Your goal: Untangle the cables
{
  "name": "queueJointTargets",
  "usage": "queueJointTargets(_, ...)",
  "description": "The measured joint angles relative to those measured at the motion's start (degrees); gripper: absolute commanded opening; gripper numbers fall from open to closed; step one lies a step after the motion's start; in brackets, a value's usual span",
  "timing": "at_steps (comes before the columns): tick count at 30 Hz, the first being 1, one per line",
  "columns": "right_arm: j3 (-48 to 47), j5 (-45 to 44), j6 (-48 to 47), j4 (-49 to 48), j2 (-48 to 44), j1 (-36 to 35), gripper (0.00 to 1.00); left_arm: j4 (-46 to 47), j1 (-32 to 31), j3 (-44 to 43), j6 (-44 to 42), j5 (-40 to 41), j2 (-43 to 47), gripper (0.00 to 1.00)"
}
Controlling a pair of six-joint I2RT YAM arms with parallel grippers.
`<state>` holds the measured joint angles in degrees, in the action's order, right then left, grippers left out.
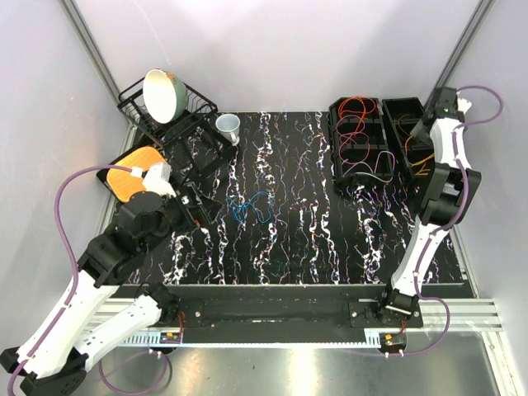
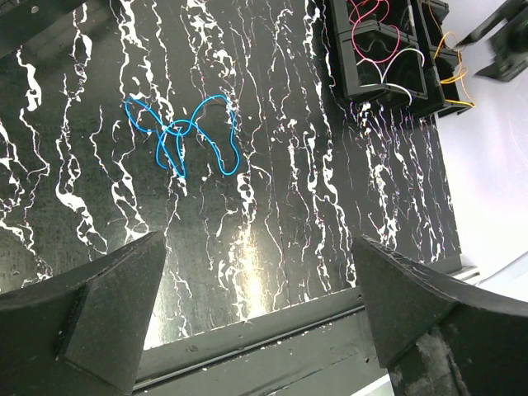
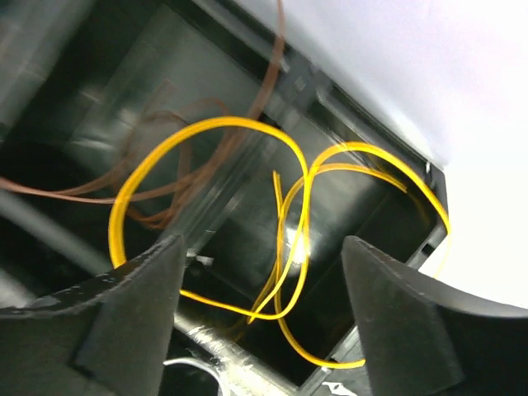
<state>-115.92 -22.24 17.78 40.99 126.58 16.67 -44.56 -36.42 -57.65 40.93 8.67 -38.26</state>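
A blue cable [image 1: 252,208] lies in loose crossed loops on the black marbled table [image 1: 313,239]; the left wrist view shows the blue cable [image 2: 186,132] well ahead of my left gripper [image 2: 260,276], which is open and empty. Left gripper [image 1: 196,206] sits just left of that cable. My right gripper [image 3: 264,285] hangs open over the far-right black bin [image 1: 410,132], above a looped yellow cable [image 3: 301,206] and a brownish-orange cable [image 3: 177,169] lying inside; nothing is pinched. The neighbouring bin [image 1: 357,140] holds red, orange and purplish-white cables [image 1: 356,111].
A black dish rack [image 1: 194,124] with a tilted bowl [image 1: 162,93] stands at the back left. Beside it are a small cup [image 1: 228,125] and an orange plate [image 1: 132,175]. A metal rail [image 1: 280,309] runs along the near edge.
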Motion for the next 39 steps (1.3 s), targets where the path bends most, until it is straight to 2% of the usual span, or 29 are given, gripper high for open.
queueJointTargets(3, -3.5, 1.4, -0.1, 0.6, -1.4, 0.0, 0.89, 0.0, 0.0, 0.0, -0.2, 0.2, 0.0, 0.99)
queueJointTargets(9, -2.9, 7.2, 1.5, 1.7, -9.9, 0.0, 0.90, -1.4, 0.0, 0.1, -0.6, 1.0, -0.5, 0.99)
queueJointTargets(13, 6.5, 14.3, 4.1, 0.1, -19.9, -0.2, 0.92, -2.8, 0.0, 1.3, -0.5, 3.0, -3.0, 0.99)
queueJointTargets(16, 18.3, 20.1, 6.3, -3.1, -28.2, -1.9, 0.93, -3.3, 0.0, 2.8, -0.5, 3.4, -7.3, 0.99)
queueJointTargets(18, 24.3, 22.5, 6.9, -3.9, -31.5, -4.8, 0.93, -3.0, 0.0, 4.2, -0.5, 3.4, -10.8, 0.97)
queueJointTargets(21, 31.2, 25.4, 7.2, -5.2, -33.8, -13.4, 0.91, -1.3, 0.0, 7.9, -0.3, 3.4, -15.6, 0.95)
queueJointTargets(27, 42.0, 32.1, 10.2, -9.7, -38.6, -28.3, 0.89, 3.1, 0.0, 12.6, 0.6, 3.5, -20.0, 0.89)
queueJointTargets(34, 55.1, 33.8, 15.4, -17.4, -49.7, -34.0, 0.88, 12.3, 0.1, 14.4, 4.5, 5.6, -26.1, 0.84)
queueJointTargets(39, 58.9, 33.7, 18.0, -19.1, -53.5, -35.1, 0.86, 17.0, 0.8, 16.2, 7.5, 6.4, -30.8, 0.81)
